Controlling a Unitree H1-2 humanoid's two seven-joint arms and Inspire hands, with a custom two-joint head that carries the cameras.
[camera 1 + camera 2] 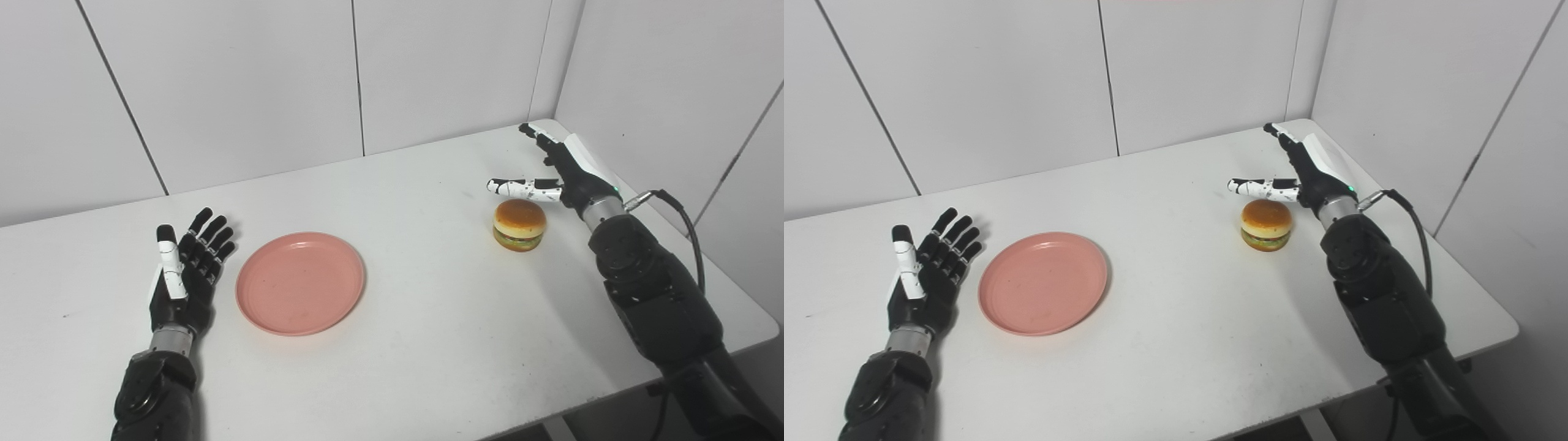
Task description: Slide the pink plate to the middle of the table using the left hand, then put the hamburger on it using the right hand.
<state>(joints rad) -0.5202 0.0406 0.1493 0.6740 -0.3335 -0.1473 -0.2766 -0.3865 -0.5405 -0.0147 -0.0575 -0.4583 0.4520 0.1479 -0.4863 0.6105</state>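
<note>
A: Both hands empty, fingers spread: left hand (184, 275) beside pink plate (300, 283), left of table (429, 343) centre.

B: Right hand (560, 174) just behind hamburger (519, 225); a careless reach may knock it away.

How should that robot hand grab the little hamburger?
Probably across the hamburger's rounded sides, fingers on one flank and thumb opposite, coming from the right and slightly above. It sits upright, free-standing, with the open right hand already beside it.
</note>
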